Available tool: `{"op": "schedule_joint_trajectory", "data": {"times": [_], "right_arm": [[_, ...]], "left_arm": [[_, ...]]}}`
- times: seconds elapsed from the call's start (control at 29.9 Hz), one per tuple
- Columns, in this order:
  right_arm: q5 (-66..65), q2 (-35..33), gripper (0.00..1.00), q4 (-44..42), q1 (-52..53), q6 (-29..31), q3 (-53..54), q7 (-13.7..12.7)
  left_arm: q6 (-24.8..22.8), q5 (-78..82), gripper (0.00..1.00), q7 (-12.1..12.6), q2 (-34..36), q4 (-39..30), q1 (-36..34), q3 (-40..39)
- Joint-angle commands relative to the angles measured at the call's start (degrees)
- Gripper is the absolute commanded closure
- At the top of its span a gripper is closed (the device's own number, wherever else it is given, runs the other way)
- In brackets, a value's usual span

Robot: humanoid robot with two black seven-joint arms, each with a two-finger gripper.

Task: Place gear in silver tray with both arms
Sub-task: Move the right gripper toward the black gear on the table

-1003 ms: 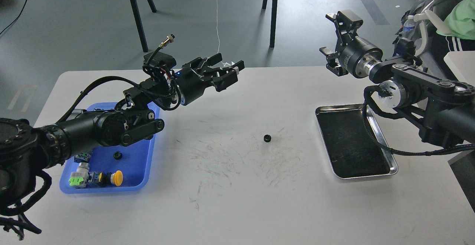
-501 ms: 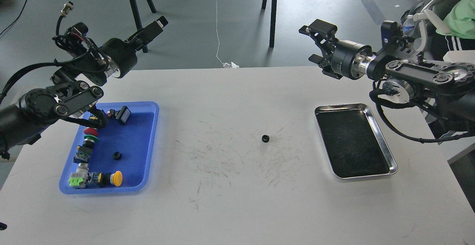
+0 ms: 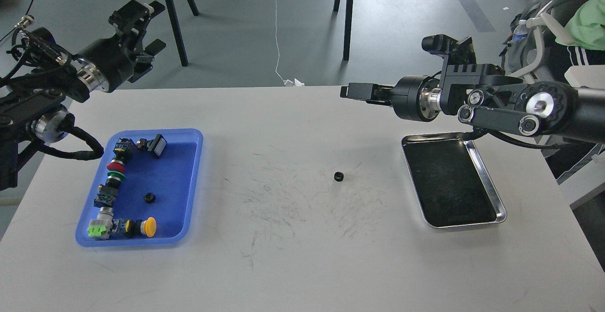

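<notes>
My left claw hangs high beyond the far left corner of the worktop, over the floor rather than the surface; its fingers stand apart, spread and holding nothing. My right claw reaches in level from the right, above the far edge of the worktop, pointing toward the middle. I see it side-on as one dark bar, so I cannot tell whether its fingers are parted or pressed together; nothing shows in it.

The gear lies alone on the bare worktop near the middle, small and black, with scuffed open surface all around it. It sits well apart from both my claws. The silver tray rests to the right of it, near the right edge of the worktop, its black floor bare and its far rim passing under my right arm.

At the left, the blue tray sits near the left edge, holding a row of push-button parts along its left wall and a second small black gear on its floor. Between the two trays the worktop is open, and the whole near strip toward me is free as well.
</notes>
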Motion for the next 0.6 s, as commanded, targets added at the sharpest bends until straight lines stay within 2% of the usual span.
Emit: {"op": "schedule_joint_trajectory", "data": {"times": [0.0,0.17,0.3,0.43,0.57], "right_arm": [[-3.38,2.69,0.04,-0.15,1.69,0.03,-4.58,1.01],[-9.53,6.12,0.03,-0.41,3.62,0.11,-10.82,4.44],[-16.12,8.14,0.03,-0.93,4.33,0.11,-14.25,5.05],[-20.08,9.73,0.03,-2.25,4.59,0.11,-16.80,6.55],[-21.41,12.71,0.04,-4.71,4.42,0.03,-19.36,6.73]], "left_arm": [[-4.92,-3.45,0.01,-0.01,1.42,0.22,0.56,-1.16],[-8.63,-7.15,0.01,-0.01,1.69,0.39,0.91,-2.04],[-10.53,-7.68,0.01,-0.01,2.13,0.39,1.35,-2.04],[-10.53,-7.68,0.01,-0.01,2.13,0.39,2.14,-2.13],[-10.53,-9.17,0.01,-0.01,2.04,0.48,2.93,-2.22]]}}
